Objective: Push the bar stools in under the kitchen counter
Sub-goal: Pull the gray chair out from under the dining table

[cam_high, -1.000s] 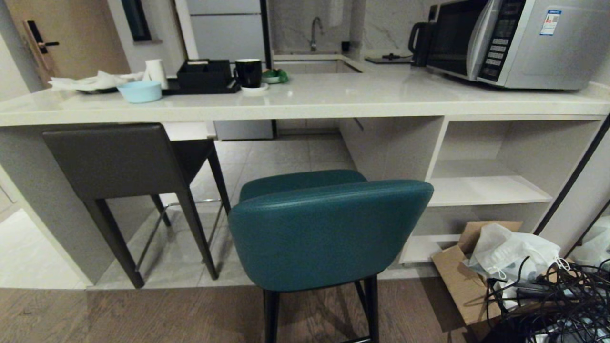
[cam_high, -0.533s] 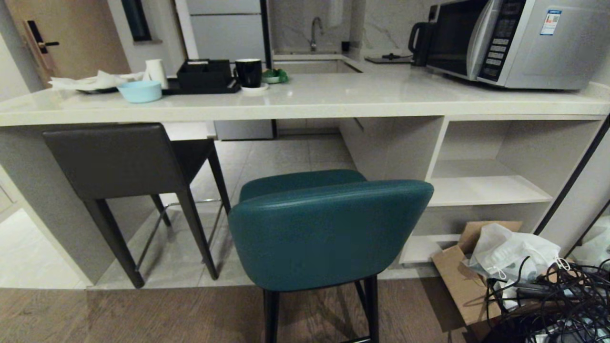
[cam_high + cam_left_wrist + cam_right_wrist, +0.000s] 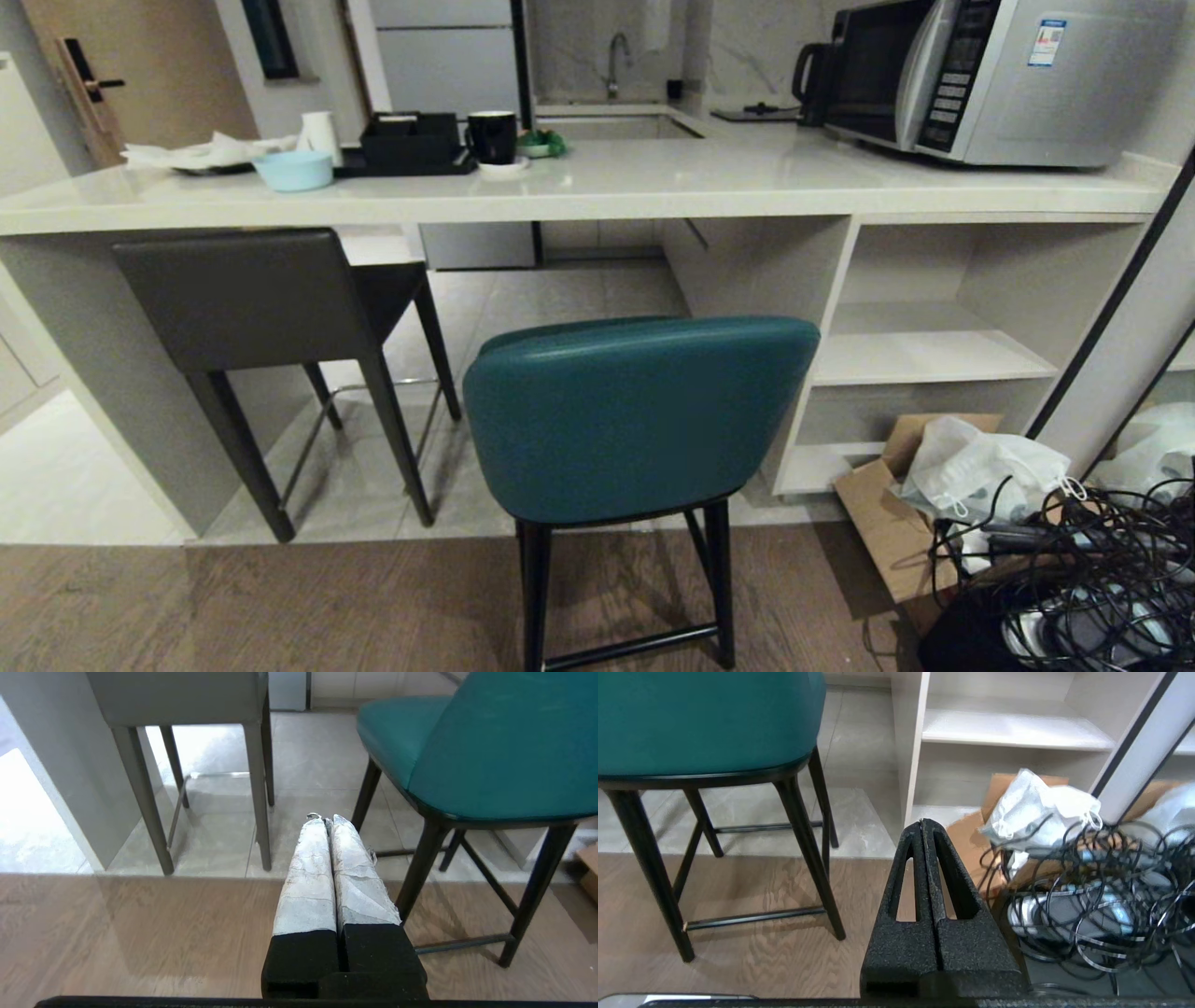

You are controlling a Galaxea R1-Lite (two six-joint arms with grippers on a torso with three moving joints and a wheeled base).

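Note:
The teal bar stool (image 3: 639, 420) stands in the middle on the wooden floor, its curved back facing me, short of the kitchen counter (image 3: 597, 191). The dark grey-brown bar stool (image 3: 247, 299) stands to the left with its boxy back just under the counter's edge. Neither arm shows in the head view. My left gripper (image 3: 327, 820) is shut and empty, low over the floor to the left of the teal bar stool (image 3: 490, 746) and short of the grey bar stool (image 3: 187, 695). My right gripper (image 3: 923, 823) is shut and empty, to the right of the teal bar stool (image 3: 705, 718).
A cardboard box (image 3: 896, 523) with a white bag (image 3: 980, 471) and a tangle of black cables (image 3: 1074, 579) lie on the floor at the right. Open shelves (image 3: 934, 355) fill the counter's right part. A microwave (image 3: 980, 79), mug, bowl and tray stand on the counter.
The whole head view has shifted: the stools and counter look a little farther away and more of the teal stool's legs shows. The camera has moved, not the things.

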